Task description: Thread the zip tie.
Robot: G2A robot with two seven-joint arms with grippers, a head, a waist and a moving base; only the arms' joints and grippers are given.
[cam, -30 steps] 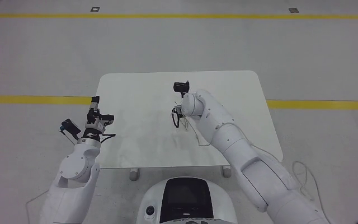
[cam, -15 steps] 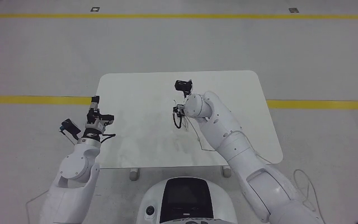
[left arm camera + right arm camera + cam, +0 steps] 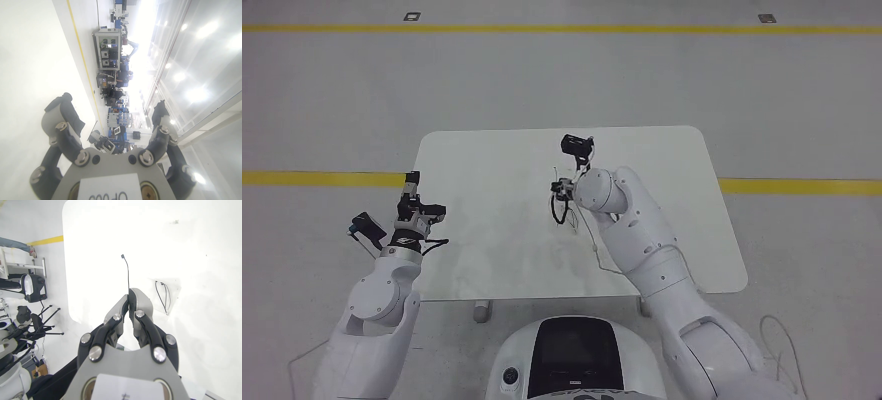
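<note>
While the right gripper (image 3: 129, 295) is closed to a tight pinch on the zip tie (image 3: 128, 273), threading proper is judged not yet begun. The tie stands out from the fingertips as a single thin black strap, nearly straight, with a slight bend just short of its head (image 3: 122, 255), which is the free far end. No loop is formed. The strap's other end is hidden between the pads, so how much tail is left behind the pinch cannot be told. The tie is held over the middle of the desk (image 3: 482, 160); whether the head touches the surface cannot be told. Just beside the right gripper a clear bag (image 3: 173, 286) lies flat on the desk with spare ties (image 3: 160, 294) inside; it is apart from the held tie. The left gripper (image 3: 113, 102) is spread wide and holds nothing. It stands off the desk's left edge, well apart from the tie, and points out toward the room, not at the work. Assessment: the step in hand is the pick and presentation of the tie, with most of the task outstanding. The next move calls for the left gripper to come across and take the head end, so that the strap can be bent round and its tail lined up with the small slot. Risk noted: the strap is thin and springy, and the head is small, so alignment leaves little margin.
</note>
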